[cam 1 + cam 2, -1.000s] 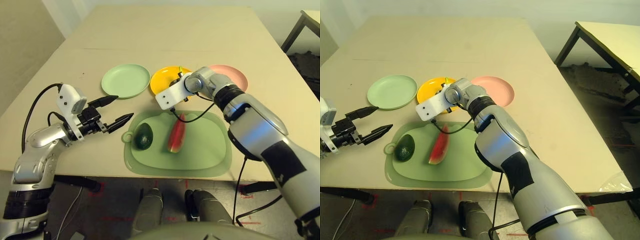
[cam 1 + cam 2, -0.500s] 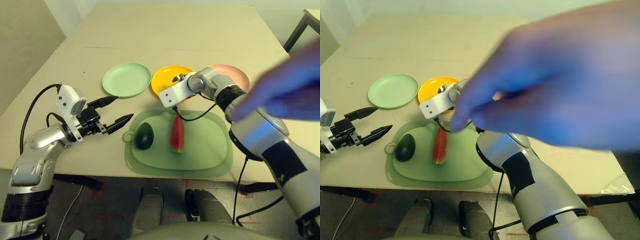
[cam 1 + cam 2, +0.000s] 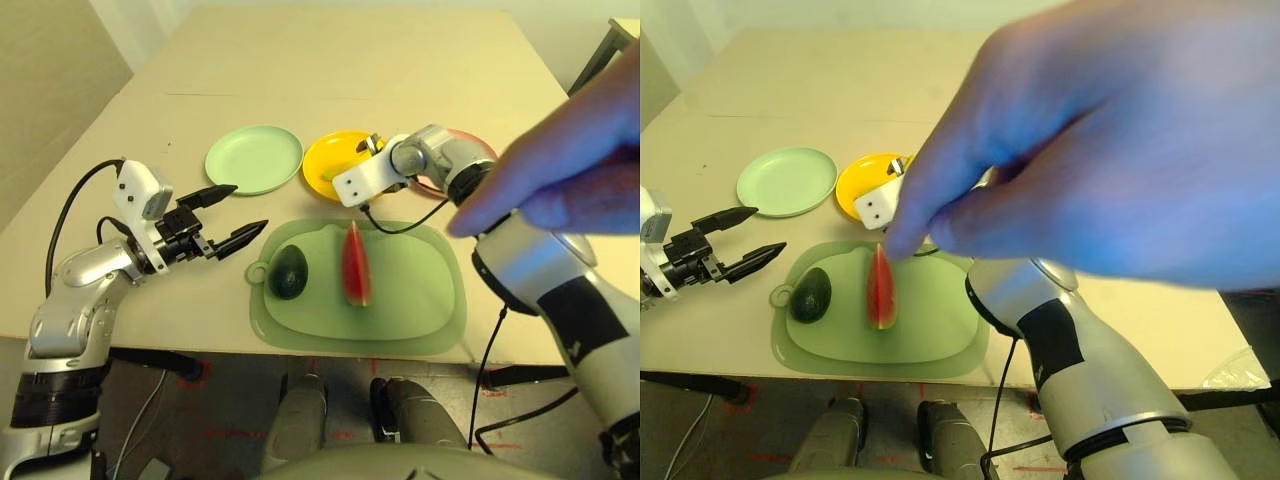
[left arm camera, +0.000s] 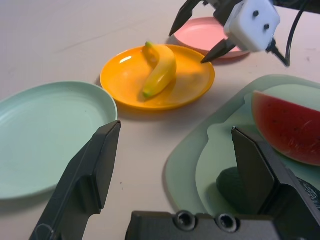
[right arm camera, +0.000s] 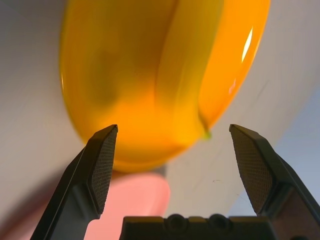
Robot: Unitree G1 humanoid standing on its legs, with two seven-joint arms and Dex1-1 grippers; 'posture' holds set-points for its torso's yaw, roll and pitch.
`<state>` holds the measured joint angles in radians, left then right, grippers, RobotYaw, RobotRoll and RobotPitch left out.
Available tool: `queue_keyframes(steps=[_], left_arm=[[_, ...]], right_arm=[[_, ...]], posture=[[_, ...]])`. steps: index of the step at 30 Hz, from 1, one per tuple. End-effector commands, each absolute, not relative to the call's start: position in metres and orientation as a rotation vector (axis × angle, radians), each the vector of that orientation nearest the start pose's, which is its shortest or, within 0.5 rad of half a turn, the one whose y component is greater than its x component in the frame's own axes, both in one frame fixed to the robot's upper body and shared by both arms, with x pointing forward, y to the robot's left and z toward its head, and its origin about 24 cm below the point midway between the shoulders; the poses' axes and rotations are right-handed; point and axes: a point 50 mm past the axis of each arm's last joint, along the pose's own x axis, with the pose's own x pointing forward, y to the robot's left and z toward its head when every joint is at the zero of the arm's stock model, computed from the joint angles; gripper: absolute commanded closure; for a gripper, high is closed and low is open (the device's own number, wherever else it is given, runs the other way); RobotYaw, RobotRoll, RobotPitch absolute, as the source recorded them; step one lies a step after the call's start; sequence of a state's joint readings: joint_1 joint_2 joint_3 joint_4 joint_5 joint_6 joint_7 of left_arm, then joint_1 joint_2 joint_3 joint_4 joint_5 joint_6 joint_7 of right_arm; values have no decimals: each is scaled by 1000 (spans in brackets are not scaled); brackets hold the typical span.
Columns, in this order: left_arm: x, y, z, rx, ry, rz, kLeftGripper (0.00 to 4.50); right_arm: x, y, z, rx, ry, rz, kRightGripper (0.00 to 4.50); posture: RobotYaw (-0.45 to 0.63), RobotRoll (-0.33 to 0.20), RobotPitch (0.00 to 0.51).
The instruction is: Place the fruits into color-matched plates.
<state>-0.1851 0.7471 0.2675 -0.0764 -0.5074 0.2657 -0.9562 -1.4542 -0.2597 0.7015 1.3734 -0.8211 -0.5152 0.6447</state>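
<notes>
Both end effectors, left (image 3: pixel 225 214) and right (image 4: pixel 202 31), gape empty; banana (image 4: pixel 159 68) lies on yellow plate (image 4: pixel 125 80).

A person's blurred hand (image 3: pixel 1120 140) hides the pink plate (image 3: pixel 480 145) and right forearm

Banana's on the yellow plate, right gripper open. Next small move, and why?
Probably swing the right gripper back and down toward the watermelon wedge. The banana lies in the yellow plate, and the gripper hangs open above it. The wedge and avocado lie on the green mat; the pink plate sits beside that arm.
</notes>
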Motion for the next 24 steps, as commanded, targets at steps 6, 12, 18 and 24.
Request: queue_keyframes(steps=[6, 12, 18, 24], left_arm=[[264, 266, 160, 250, -6, -848, 0], [254, 265, 165, 197, -12, -982, 0], [239, 267, 175, 201, 21, -1150, 0], [226, 265, 176, 251, 89, -1300, 0]], right_arm=[[396, -87, 204, -1966, 11, 1236, 25], [376, -83, 203, -2039, -159, 1473, 25], [353, -63, 212, -2088, -397, 1660, 25], [329, -41, 223, -2120, -566, 1754, 25]], posture=[[55, 0, 121], [38, 0, 121], [40, 0, 113], [43, 0, 110]])
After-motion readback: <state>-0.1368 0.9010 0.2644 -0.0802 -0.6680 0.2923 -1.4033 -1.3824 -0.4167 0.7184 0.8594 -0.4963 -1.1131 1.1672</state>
